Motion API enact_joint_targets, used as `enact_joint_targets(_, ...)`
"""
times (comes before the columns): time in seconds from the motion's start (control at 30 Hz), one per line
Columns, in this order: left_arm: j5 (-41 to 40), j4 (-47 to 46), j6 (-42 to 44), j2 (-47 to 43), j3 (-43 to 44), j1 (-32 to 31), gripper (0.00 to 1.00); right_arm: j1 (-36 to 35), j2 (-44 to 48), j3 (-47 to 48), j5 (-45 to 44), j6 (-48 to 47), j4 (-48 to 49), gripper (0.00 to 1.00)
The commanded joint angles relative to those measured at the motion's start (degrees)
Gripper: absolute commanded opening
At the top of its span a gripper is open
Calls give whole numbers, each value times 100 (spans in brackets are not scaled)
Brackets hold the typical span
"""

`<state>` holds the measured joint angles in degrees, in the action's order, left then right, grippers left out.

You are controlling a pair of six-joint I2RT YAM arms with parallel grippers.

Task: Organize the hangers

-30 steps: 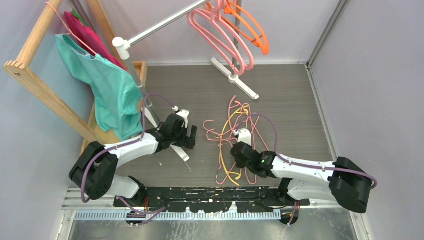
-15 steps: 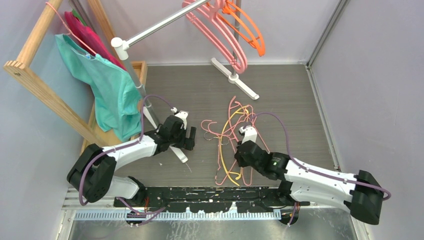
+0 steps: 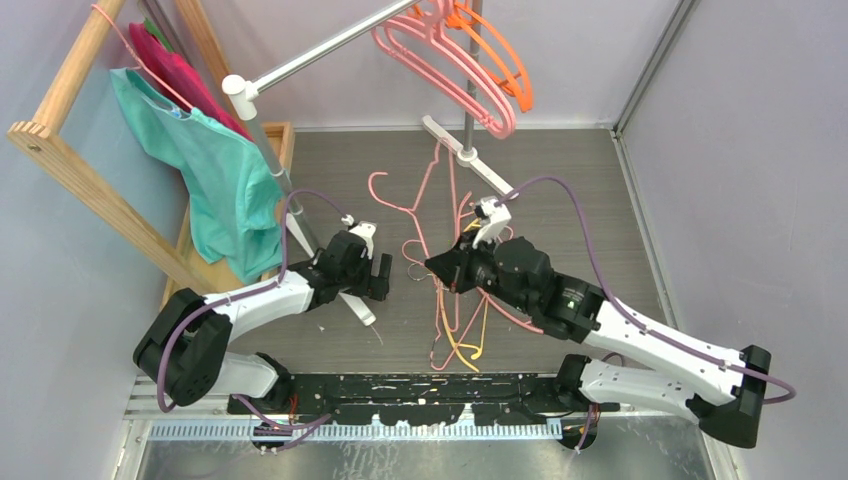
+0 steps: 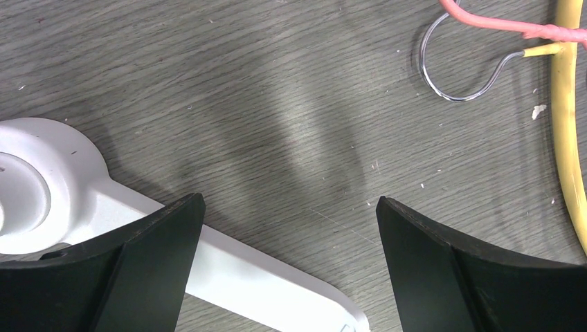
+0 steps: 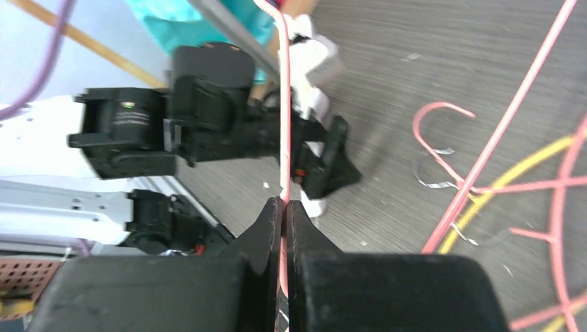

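Thin pink hanger (image 5: 282, 83) — clamped in right jaws — floor (image 3: 570, 200) open beyond

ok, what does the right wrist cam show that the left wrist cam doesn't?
Right wrist only: the right gripper shut on a thin pink hanger, with the left arm and a teal garment behind it.
Left wrist only: the left gripper open with nothing between its fingers, and the rack's white foot close up.
Both: the grey floor and a loose yellow hanger.
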<state>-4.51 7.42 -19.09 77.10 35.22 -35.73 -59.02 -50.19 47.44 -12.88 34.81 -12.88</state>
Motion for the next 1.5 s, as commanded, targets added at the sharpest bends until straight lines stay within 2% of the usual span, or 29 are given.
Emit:
enact_joint_targets(0.0, -83, -103, -73, -143, 54, -2, 98, -14, -463, 704, 875, -261, 838, 1)
enact_joint_targets(0.33, -74, -92, -25, -54, 153, -4, 98, -14, -1869, 2453, 1920, -510, 1479, 1)
enact_joint_targets(0.53, -120, -63, 11, -88, 160, -3, 98, 6, -2450, 3259, 2083, -642, 1846, 1)
enact_joint_targets(1.03, -94, -153, 32, 50, 183, 0, 98, 884, -3865, 4063, 2816, 256, 3317, 1)
enact_joint_targets(1.47, -125, -161, 27, 26, 188, 0, 98, 1011, -4752, 4560, 3309, 574, 3388, 1)
